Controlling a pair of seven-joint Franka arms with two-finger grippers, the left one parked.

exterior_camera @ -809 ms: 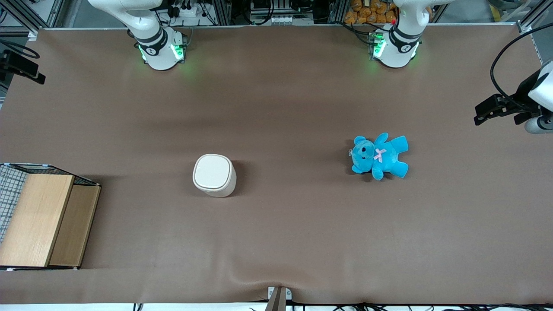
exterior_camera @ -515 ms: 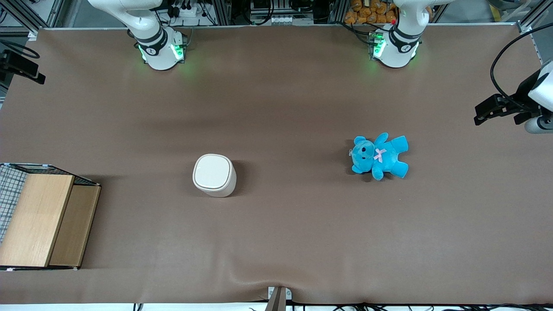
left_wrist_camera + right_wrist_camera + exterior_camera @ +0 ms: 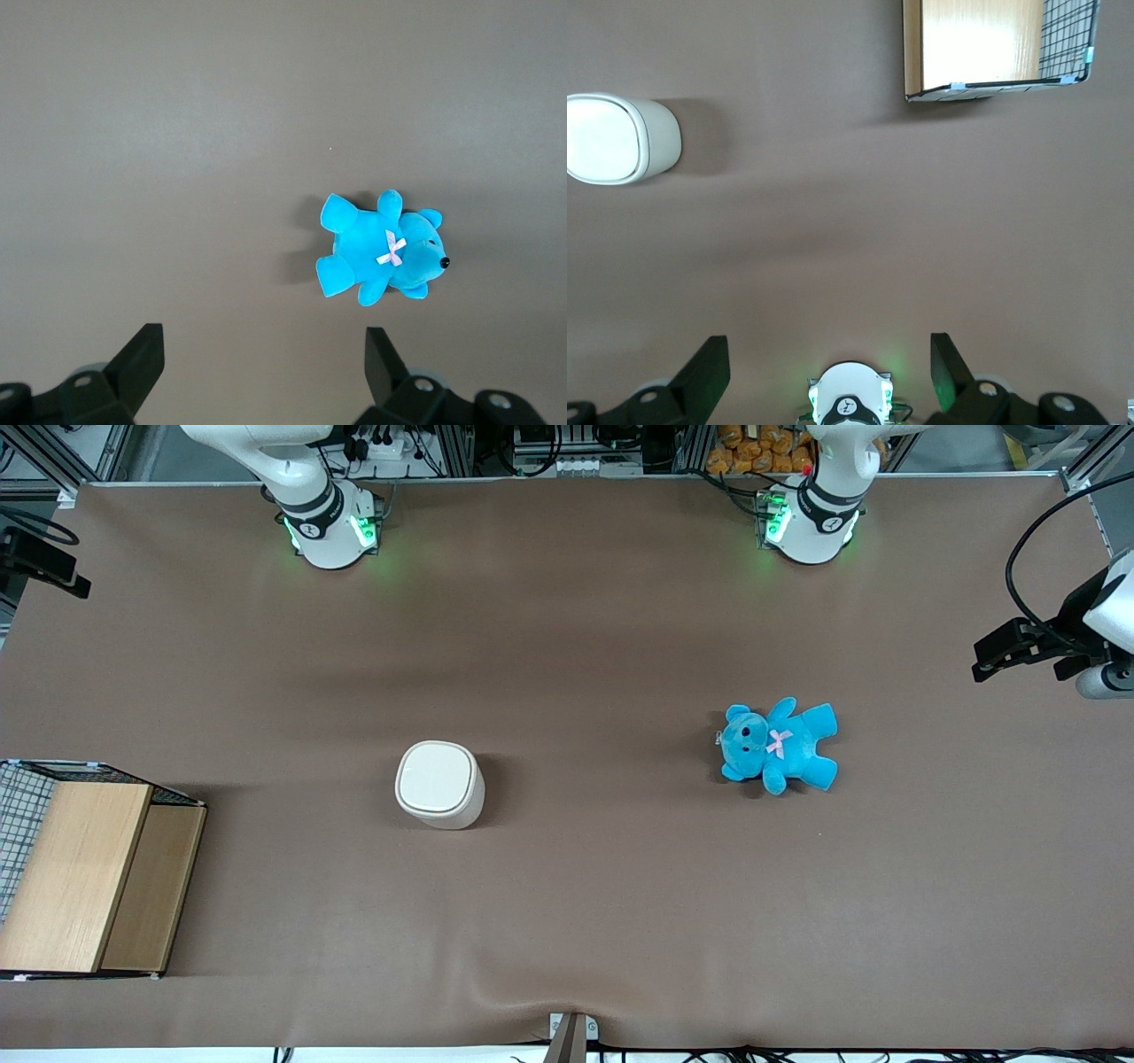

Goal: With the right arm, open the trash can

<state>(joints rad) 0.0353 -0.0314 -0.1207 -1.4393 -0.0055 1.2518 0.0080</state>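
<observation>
Smooth plastic trash can [image 3: 439, 784], matt brown table cover [image 3: 567, 646], wooden box [image 3: 84, 877].

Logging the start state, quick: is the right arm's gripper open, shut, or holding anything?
Gripper: open, holding nothing, high above the table, well clear of the trash can, whose lid is shut.

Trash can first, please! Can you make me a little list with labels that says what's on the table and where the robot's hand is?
trash can: cream-white, upright, lid shut, on the brown table
gripper: high above the table, fingers open, holding nothing, well away from the trash can
teddy bear: blue, pink bow, lying toward the parked arm's end
wooden box: wire mesh side, toward the working arm's end
task progress: lid not yet touched
</observation>
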